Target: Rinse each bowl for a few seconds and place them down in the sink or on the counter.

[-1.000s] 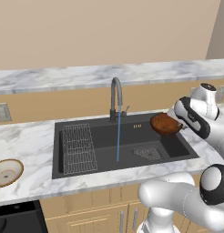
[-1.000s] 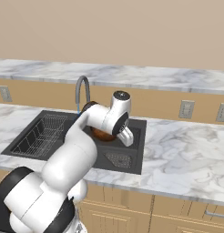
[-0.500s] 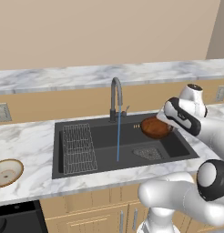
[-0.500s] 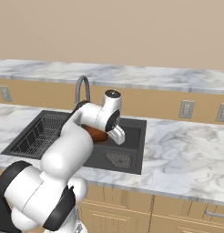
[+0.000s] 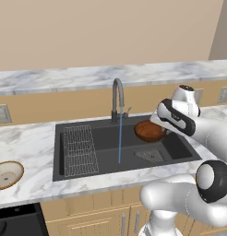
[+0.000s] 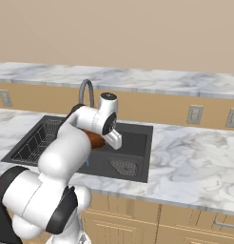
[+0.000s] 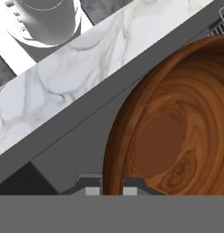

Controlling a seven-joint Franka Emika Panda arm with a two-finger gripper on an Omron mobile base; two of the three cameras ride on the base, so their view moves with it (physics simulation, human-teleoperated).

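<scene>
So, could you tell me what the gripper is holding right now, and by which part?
The gripper holds the reddish-brown bowl by its rim, jaws pinched on the edge, above the sink.

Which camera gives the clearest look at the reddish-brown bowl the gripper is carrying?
The hand view: the reddish-brown bowl is shown close up, its grained inside and rim plain. The left base view shows the whole bowl small, held above the sink right of the water stream. In the right base view the arm hides most of it.
</scene>
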